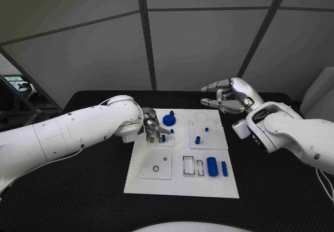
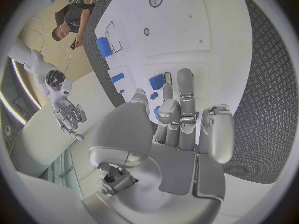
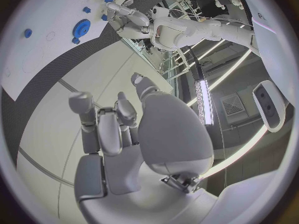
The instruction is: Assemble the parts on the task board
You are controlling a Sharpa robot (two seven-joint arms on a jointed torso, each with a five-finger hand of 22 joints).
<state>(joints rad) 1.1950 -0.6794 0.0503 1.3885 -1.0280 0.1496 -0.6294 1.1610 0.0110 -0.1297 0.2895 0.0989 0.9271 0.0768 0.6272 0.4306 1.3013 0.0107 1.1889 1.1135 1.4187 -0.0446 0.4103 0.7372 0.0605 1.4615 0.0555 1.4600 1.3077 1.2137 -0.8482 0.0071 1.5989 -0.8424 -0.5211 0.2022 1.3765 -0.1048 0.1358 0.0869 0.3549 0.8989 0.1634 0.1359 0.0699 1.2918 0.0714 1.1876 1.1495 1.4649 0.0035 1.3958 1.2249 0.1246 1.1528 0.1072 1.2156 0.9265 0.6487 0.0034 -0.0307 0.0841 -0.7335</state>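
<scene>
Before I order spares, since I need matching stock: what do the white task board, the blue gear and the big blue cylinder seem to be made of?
The flat white task board looks like matte plastic or painted sheet: even, no glare. The blue toothed gear and the larger blue cylinder look like moulded or printed plastic: saturated uniform colour, dull sheen. None can be confirmed by sight alone.

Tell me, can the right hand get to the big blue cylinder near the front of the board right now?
Probably yes. The right hand hangs open above the board's far edge, and nothing lies between it and the big blue cylinder; the left hand works on the other side.
</scene>
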